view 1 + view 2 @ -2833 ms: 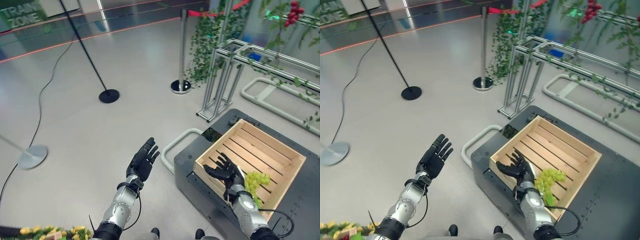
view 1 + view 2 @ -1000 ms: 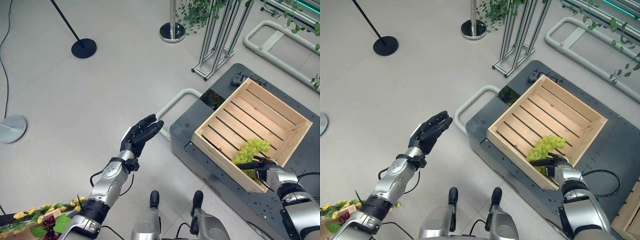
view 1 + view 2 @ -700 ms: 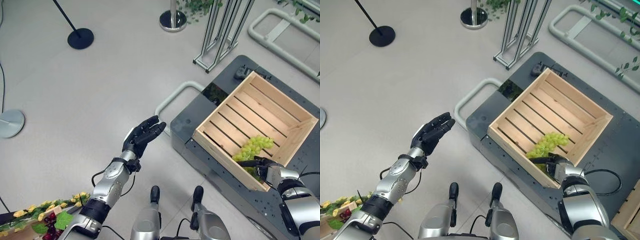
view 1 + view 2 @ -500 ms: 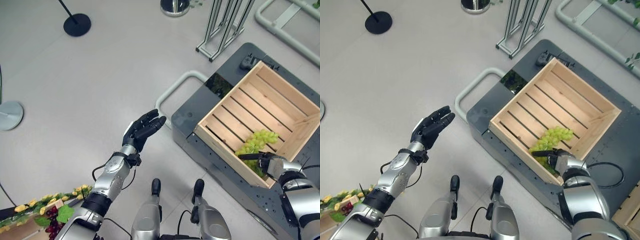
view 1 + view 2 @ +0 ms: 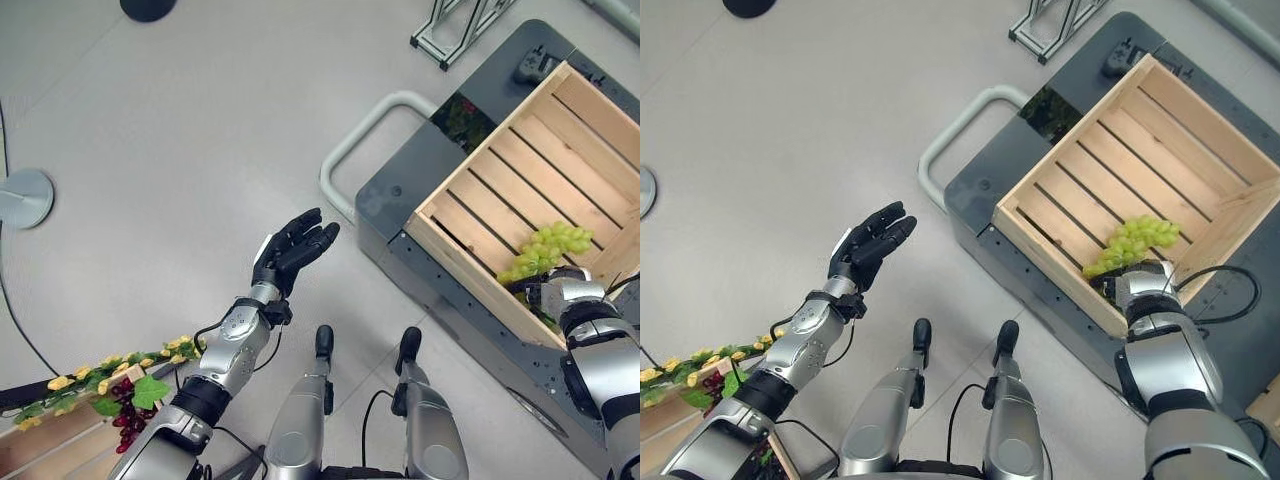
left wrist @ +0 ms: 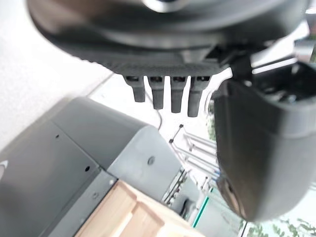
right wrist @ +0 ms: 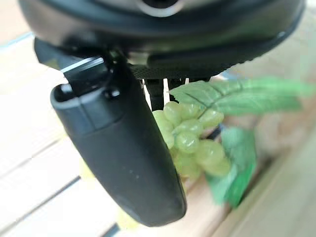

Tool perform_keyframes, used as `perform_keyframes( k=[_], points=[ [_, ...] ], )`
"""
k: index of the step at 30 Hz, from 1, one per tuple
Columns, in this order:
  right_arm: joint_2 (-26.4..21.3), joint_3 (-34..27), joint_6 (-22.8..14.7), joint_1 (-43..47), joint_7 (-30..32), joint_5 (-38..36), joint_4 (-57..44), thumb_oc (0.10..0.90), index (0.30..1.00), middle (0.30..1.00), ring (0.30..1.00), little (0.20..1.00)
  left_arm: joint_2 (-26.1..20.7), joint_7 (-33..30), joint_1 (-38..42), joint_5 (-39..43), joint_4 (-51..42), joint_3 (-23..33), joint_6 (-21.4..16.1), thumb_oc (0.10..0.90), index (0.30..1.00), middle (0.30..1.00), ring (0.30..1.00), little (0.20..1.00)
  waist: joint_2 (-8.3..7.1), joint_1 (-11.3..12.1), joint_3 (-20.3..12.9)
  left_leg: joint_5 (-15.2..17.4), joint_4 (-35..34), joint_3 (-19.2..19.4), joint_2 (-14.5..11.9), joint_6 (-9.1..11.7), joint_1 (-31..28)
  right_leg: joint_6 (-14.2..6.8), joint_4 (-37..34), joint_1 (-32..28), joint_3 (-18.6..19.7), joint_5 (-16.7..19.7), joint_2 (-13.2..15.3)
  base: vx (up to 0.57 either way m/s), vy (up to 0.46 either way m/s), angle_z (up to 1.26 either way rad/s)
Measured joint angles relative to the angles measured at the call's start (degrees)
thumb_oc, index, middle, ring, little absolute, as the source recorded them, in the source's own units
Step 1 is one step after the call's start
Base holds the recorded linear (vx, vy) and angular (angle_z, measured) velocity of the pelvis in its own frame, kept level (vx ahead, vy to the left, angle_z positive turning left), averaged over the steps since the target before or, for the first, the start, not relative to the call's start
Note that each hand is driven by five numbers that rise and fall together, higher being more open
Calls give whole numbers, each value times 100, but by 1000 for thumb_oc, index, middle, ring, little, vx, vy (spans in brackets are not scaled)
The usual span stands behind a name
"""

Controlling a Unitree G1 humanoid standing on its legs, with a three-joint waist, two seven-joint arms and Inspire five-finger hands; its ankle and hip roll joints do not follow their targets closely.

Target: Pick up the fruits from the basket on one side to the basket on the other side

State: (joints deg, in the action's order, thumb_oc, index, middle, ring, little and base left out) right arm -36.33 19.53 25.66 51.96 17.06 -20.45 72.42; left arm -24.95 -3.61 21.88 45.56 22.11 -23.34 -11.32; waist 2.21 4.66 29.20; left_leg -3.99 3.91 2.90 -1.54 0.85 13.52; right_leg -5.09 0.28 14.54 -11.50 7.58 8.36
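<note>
Left eye view showed the basket of fruit (image 5: pixel 60 425) at the far left, with dark grapes and yellow bits under leaves. It stuck out more from the corner than half a second before, but the whole picture had slid, so the camera moved, not the basket. Next came the left hand (image 5: pixel 290 250), held up over the floor (image 5: pixel 150 150) with its fingers straight and nothing in it, much as before. To the right sat the wooden crate (image 5: pixel 470 260) on a dark cart (image 5: pixel 400 200). The green grapes (image 5: pixel 545 250) lay inside, by the near wall. The right hand (image 5: pixel 548 294) was low in the crate, right by the bunch. In the right wrist view the grapes sat just past the thumb (image 7: pixel 128 158), maybe touching it, but I could not tell if the fingers were closed on them. The grapes did not look delivered; the hand was probably closing to pick them up.
</note>
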Motion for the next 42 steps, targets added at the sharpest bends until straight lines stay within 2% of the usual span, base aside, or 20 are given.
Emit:
perform_keyframes(
  k=[4, 8, 9, 11, 15, 22, 29, 34, 39, 42],
  points=[
    [-24, 6, -22, -6, -7, 54, 36, 400, 300, 300, 300, 300, 1, 4, 45, 30, 90, 0, -44, 800, 900, 900, 900, 900, 26, -2, 14, -2, 4, -2, 0, 0, 2, -10, 3, 0, -1, 8, 0, 0, 0, 0],
    [-34, -9, -320, -81, 83, 47, 34, 400, 300, 300, 300, 300, 3, 11, 46, 30, 90, 2, -100, 800, 900, 900, 900, 900, 104, -13, 52, -5, 1, 1, -20, 5, -17, -1, 3, -16, -4, 23, -21, 0, 0, 0],
    [-11, -64, -538, -120, 88, -7, -9, 400, 300, 300, 300, 300, 5, 14, 54, 31, 89, 2, -102, 800, 900, 900, 900, 900, 116, -17, 57, -6, -4, 5, -29, 7, -35, 2, 3, -28, 0, 25, -31, 0, 0, 0],
    [53, -105, -888, -187, 101, -23, -328, 400, 300, 300, 300, 300, 36, 44, 73, 33, 88, 1, -102, 800, 900, 900, 900, 900, 193, -20, 95, -7, -24, 14, -32, 8, -115, 3, 3, -99, -1, 25, -34, 0, 0, 0],
    [154, -121, -1286, -289, 196, -29, -1099, 400, 300, 300, 300, 300, 90, 46, 75, 28, 31, 1, -101, 800, 900, 900, 900, 900, 302, 15, 121, -6, -80, 25, -30, 7, -364, 8, -4, -321, 4, 19, -33, 0, 0, 0],
    [160, -347, -1498, -596, 409, -44, -1997, 400, 300, 300, 300, 300, 83, 40, -87, 0, -238, 41, -92, 800, 900, 900, 900, 900, 287, 25, 115, -25, -272, 33, -28, 7, -900, 1, -174, -846, 16, 20, -39, 63, -8, 0],
    [99, -644, -1516, -914, 664, -92, -2697, 400, 300, 300, 300, 300, 82, 42, -213, -99, -456, 255, -11, 800, 900, 900, 900, 900, 184, -55, 87, -22, -475, 78, -44, 7, -1307, -23, -364, -1228, 28, 27, -83, 96, -21, -3],
    [90, -1141, -1550, -1299, 678, -92, -3304, 400, 300, 300, 300, 300, 83, 45, -419, -228, -795, 520, 192, 800, 900, 900, 900, 900, 124, -64, 68, -21, -707, 142, -72, 8, -1738, -30, -528, -1586, 52, 32, -131, 88, -24, -6],
    [91, -1230, -1581, -1385, 677, -90, -3835, 400, 300, 300, 300, 300, 60, 53, -427, -371, -833, 689, 358, 800, 900, 900, 900, 900, -27, -67, -9, -17, -792, 208, -114, 14, -1950, -37, -529, -1728, 131, -4, -155, 84, -15, -8],
    [92, -1233, -1581, -1436, 635, -88, -4145, 400, 300, 300, 300, 300, -63, 55, -426, -914, -914, 695, 451, 800, 900, 900, 900, 900, -154, -69, -82, -21, -855, 215, -126, 21, -2096, -43, -531, -1835, 141, -30, -170, 81, 0, -2]
  ],
)
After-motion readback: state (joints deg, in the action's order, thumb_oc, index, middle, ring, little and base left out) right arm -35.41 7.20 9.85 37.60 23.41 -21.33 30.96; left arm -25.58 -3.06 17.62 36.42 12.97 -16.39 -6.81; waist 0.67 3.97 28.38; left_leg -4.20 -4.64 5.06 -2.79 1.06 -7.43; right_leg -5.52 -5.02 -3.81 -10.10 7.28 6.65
